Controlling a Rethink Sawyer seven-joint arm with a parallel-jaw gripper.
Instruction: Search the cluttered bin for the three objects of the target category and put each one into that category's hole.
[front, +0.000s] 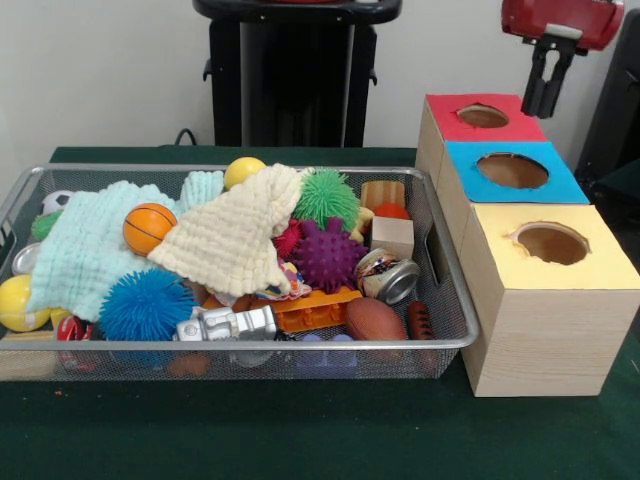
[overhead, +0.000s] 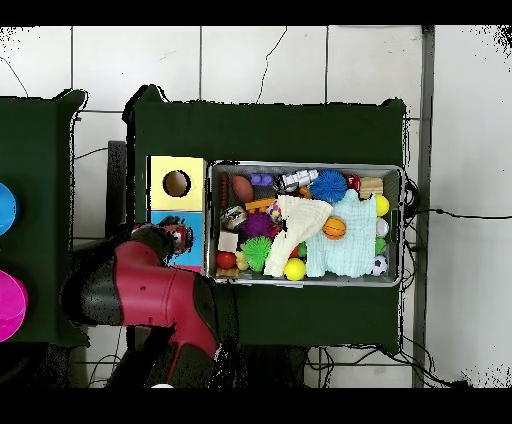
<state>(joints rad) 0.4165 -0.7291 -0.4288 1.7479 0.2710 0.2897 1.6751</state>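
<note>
The wire-mesh bin (front: 240, 345) stands at the left of the front view, heaped with toys; it also shows in the overhead view (overhead: 305, 166). The hole (front: 512, 170) is in the blue top of the middle wooden box. In the overhead view the arm hides it, and only a strip of the blue top (overhead: 192, 258) shows. My gripper (front: 546, 105) hangs at the top right, above the blue-topped box. It looks shut and holds nothing. In the overhead view the gripper (overhead: 172, 236) is over the boxes, left of the bin.
The yellow-topped box (front: 551, 243) stands nearest the camera. The bin holds a mint cloth (front: 85, 250), a cream cloth (front: 235, 240), an orange basketball (front: 149, 228), blue (front: 146, 305), purple (front: 328, 255) and green (front: 325, 196) spiky balls, a can (front: 388, 276), a brown football (front: 376, 320) and a silver toy (front: 228, 323).
</note>
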